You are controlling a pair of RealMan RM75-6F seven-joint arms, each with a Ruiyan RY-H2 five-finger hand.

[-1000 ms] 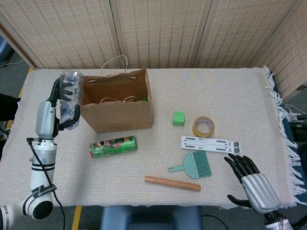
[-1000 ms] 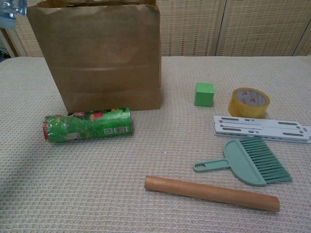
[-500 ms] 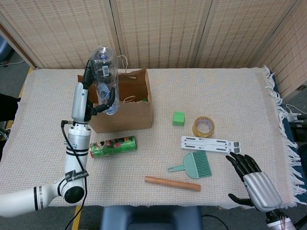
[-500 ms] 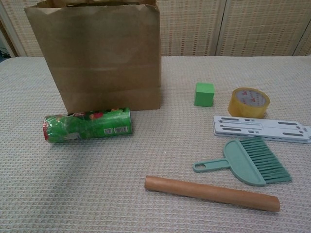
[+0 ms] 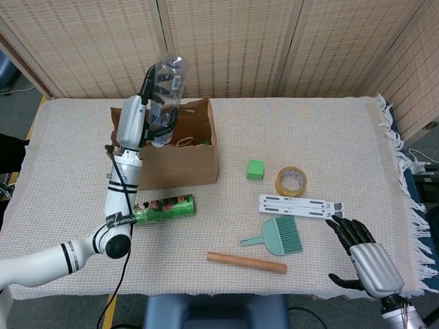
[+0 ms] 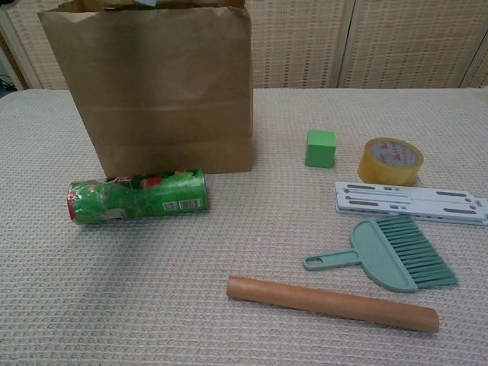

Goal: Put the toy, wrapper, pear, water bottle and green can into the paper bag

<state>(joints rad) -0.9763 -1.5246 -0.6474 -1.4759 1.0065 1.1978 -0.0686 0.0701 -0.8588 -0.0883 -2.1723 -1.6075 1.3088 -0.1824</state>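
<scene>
Left arm (image 5: 116, 205): silver-white tube links, black joint rings, black cable along its length, small lettered black band near the elbow. Left hand (image 5: 156, 96): black fingers on a silver back. Right hand (image 5: 362, 255): ribbed silver back, glossy black fingers, black thumb.
</scene>
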